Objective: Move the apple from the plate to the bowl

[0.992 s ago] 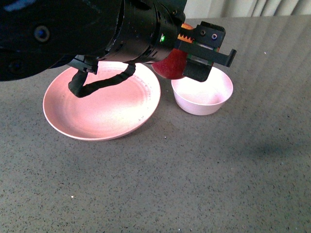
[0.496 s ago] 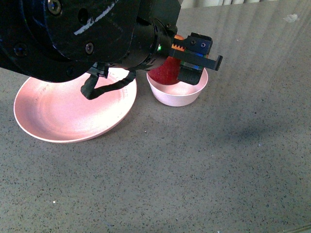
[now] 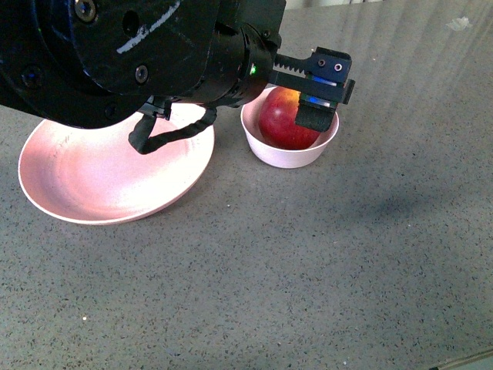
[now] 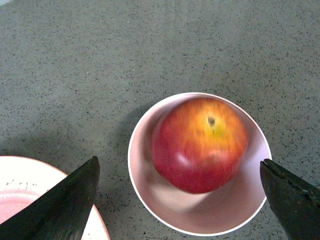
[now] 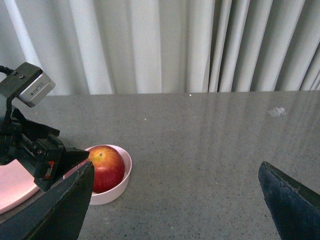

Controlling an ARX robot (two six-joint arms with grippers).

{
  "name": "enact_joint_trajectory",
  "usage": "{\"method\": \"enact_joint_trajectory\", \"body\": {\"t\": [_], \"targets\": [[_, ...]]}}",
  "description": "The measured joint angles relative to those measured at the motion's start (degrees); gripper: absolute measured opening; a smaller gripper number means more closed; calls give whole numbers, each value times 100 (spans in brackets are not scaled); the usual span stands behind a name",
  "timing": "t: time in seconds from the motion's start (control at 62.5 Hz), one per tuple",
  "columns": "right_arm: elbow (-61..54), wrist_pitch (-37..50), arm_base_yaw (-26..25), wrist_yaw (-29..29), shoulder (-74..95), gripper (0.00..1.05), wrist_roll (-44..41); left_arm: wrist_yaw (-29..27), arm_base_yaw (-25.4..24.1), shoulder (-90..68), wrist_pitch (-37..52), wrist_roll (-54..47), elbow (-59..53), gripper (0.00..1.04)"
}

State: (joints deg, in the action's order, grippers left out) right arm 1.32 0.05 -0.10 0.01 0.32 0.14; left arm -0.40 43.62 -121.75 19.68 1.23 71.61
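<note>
The dark red apple (image 3: 283, 122) with its yellow-orange top sits inside the small pale bowl (image 3: 271, 156), stem dimple up. Directly above it hovers my left gripper (image 3: 312, 92), open, with nothing held. In the left wrist view the apple (image 4: 200, 145) fills the bowl (image 4: 145, 192), and the left gripper (image 4: 179, 161) has one finger (image 4: 65, 200) on each side, wider apart than the bowl. The wide pink plate (image 3: 100, 181) lies bare just left of the bowl. My right gripper (image 5: 176, 167) is open over bare table, well away from the apple (image 5: 106, 167).
The grey speckled tabletop (image 3: 308, 270) stretches around both dishes. My left arm's black body (image 3: 115, 54) overhangs the back of the plate, with a cable loop (image 3: 166, 135) hanging over it. Pale curtains (image 5: 160, 45) hang behind the table's far edge.
The apple was held in my left gripper above the bowl's rim. It now rests in the bowl and the gripper has opened.
</note>
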Motion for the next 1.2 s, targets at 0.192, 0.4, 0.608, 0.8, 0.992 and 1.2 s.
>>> {"method": "enact_joint_trajectory", "body": {"t": [0.192,0.4,0.608,0.8,0.992,1.2], "targets": [[0,0,0,0,0,96,0,-72,-151,415,267,162,-448,96],[0,0,2,0,0,96,0,72,-710,1425,715,393,-1421,96],[0,0,0,2,0,96,2,-2286,-1639,2498,3641,48,-3392,70],[0,-2,0,-22,-2,96,0,-1915,-2367,3746,4186,-17,-4844,38],[0,-2,0,-11,-4,96,0,-1375,-2868,4603,4118,-52,-5731,2],[0,-2,0,-2,-4,96,0,-1016,-3283,5187,4131,-70,-6398,2]]}}
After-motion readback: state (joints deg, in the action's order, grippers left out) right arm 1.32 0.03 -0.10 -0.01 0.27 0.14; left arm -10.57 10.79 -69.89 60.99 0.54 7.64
